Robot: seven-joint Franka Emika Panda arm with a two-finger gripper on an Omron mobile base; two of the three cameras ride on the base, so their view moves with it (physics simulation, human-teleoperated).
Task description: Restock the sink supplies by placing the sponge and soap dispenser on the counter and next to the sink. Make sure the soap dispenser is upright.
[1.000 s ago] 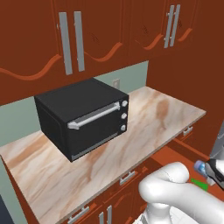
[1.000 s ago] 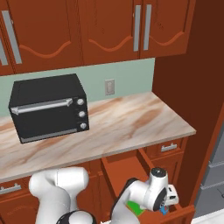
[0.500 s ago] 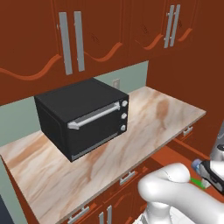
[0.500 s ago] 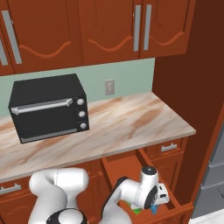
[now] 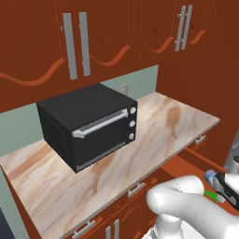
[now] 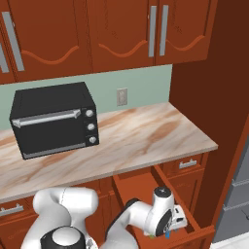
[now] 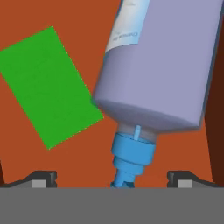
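- Claw (image 7: 112, 179) is down inside the open drawer (image 6: 192, 228), its two tips set wide apart on either side of the pump (image 7: 131, 159); we see nothing gripped yet, so it is open and empty.
- Bottle (image 7: 162, 61) lies on its side on the drawer floor, pump end toward the claw, label end away.
- Sponge (image 7: 48, 85) lies flat on the drawer floor just beside the bottle; we can't tell whether they touch.
- In the left base view a sliver of sponge (image 5: 214, 196) and the base end of the bottle (image 5: 210, 176) peek out past the arm.
- Bench (image 6: 146, 136) carries a black toaster oven (image 6: 53, 119); its right part is bare.
- Step, as we judge it: closing in on the bottle for pickup, neither item restocked yet.
- Next move likely calls for getting the tips around the bottle body or neck, not the slim pump, then closing, lifting clear of the drawer walls and turning it upright before setting down.
- Sponge still needs its own trip.
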